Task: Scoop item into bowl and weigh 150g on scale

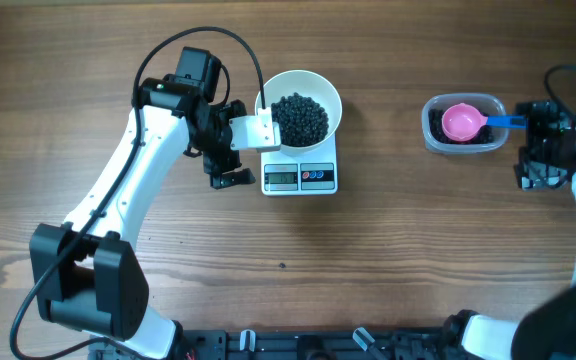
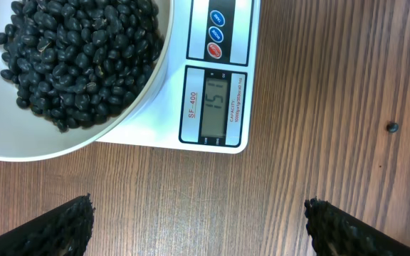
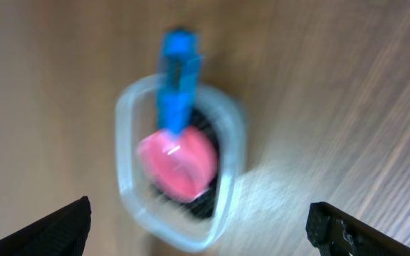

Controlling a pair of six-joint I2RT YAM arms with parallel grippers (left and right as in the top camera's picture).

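A brown wood-grain bench fills all three views. On the left, the white left arm reaches in from the near edge, a black cable looping over its wrist. The left gripper hangs just beside the left end of the scale, its jaws wide apart with nothing between them.

The scale is a flat white rectangle with a grey display and round buttons along its near edge. Its digits cannot be read in full. The white bowl stands on the far part of the scale and overhangs it. A dark heap of glossy black beans lies in the bowl. One stray bean lies alone on the bare wood, nearer than the scale.

Well to the right is a clear plastic tub with a few beans in the bottom. A pink scoop rests in it, its blue handle pointing right over the rim. Just past the handle is the right gripper, jaws wide apart and holding nothing. Its wrist view is blurred.
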